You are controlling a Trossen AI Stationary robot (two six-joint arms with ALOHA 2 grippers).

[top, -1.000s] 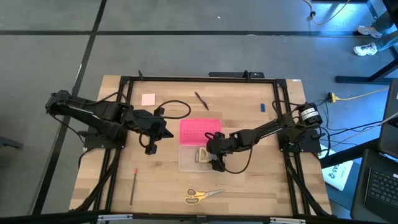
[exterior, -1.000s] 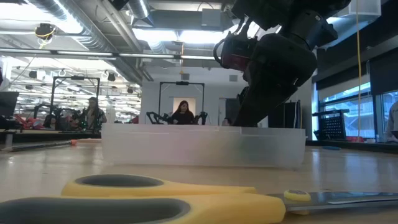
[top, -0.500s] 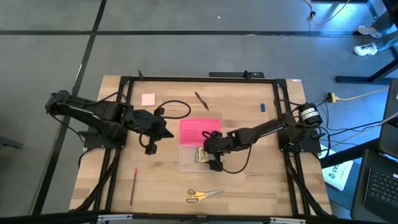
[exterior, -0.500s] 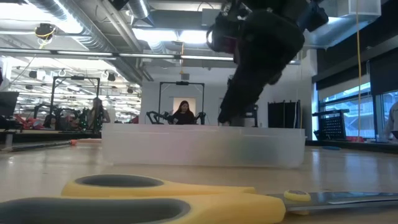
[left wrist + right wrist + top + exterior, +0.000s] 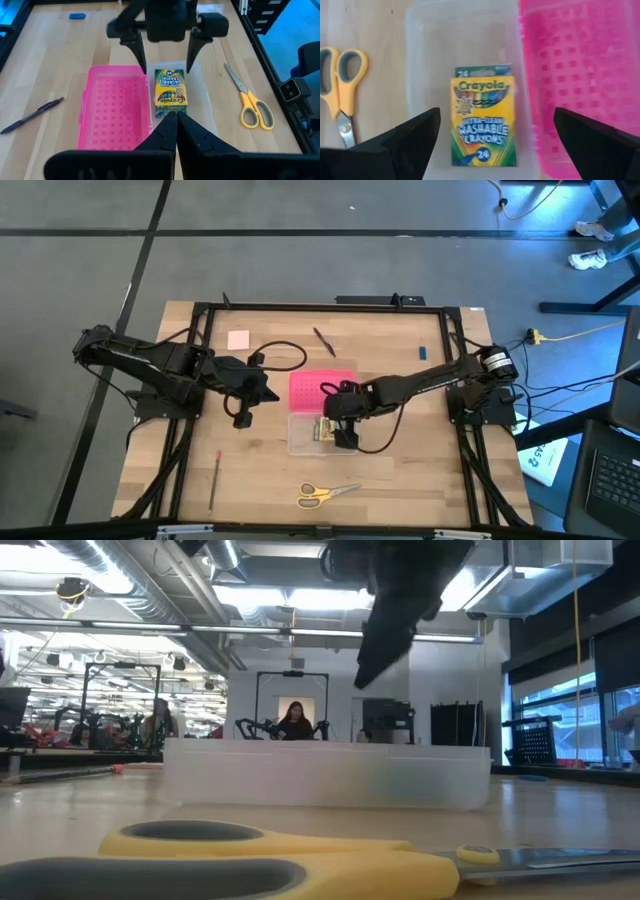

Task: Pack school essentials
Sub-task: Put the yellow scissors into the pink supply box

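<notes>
Right wrist view looks down between the right gripper (image 5: 496, 145), whose two dark fingers stand wide apart and hold nothing. Between them, lower down, the yellow-green crayon box (image 5: 483, 120) lies flat inside the clear case (image 5: 420, 60), with bare case floor on every side of it. The pink lid (image 5: 580, 65) lies just beside the case along one long wall. The yellow-handled scissors (image 5: 340, 85) lie on the wood on the case's other side, apart from it.

From above, the right gripper (image 5: 340, 418) hangs over the case (image 5: 300, 438) near the table's middle, its arm reaching in from the table's right side. The crayon box (image 5: 326, 430) sits toward the case's right end; the left part of the case is open floor. The lid (image 5: 310, 388) lies flat, touching the case's far edge.

The left gripper (image 5: 243, 402) waits left of the lid with its fingers closed together on nothing; its wrist view shows the fingers (image 5: 170, 131) meeting at a point.

The other items are well spread out. The scissors (image 5: 322, 493) lie near the front edge, with clear wood between them and the case. A red pencil (image 5: 216, 467) lies toward the front left. The pink pad (image 5: 238, 339) sits at the back left, a dark pen (image 5: 324, 341) behind the lid, and a small blue piece (image 5: 423, 352) toward the back right. A black frame (image 5: 300, 307) borders the table (image 5: 400, 480).

At table height, the scissors' handles (image 5: 220, 860) fill the foreground before the case wall (image 5: 320, 785).
</notes>
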